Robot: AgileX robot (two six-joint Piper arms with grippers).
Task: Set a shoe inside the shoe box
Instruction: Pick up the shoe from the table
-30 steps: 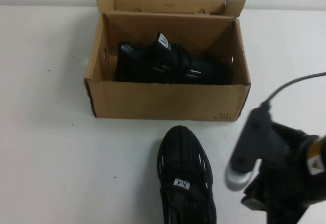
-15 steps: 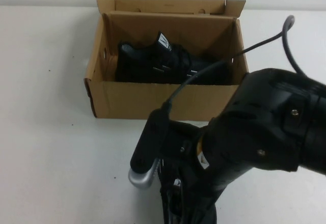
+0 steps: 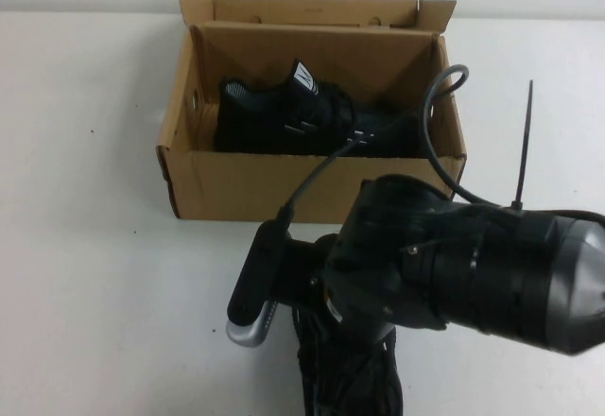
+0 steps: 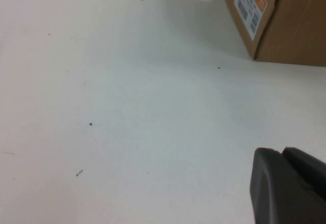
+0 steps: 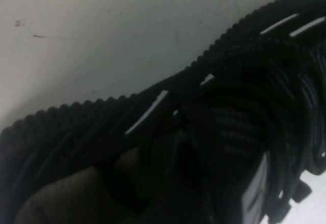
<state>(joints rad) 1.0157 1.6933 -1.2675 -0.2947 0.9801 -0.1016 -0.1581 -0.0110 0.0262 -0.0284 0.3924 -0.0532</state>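
R arm now looms over the shoe (image 3: 345, 388) at lower centre, having swung in from lower right; right end effector (image 5: 168, 147) spread wide just above it, nothing gripped yet. Shoe box (image 3: 284, 189) upper centre already holds its mate. Left end effector (image 4: 290, 188) idles over bare surface (image 4: 127, 107), state unclear.

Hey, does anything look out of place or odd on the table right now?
Only the shoe on the table before the shoe box, its mate already inside. The right gripper sits low over it; the left gripper is parked.
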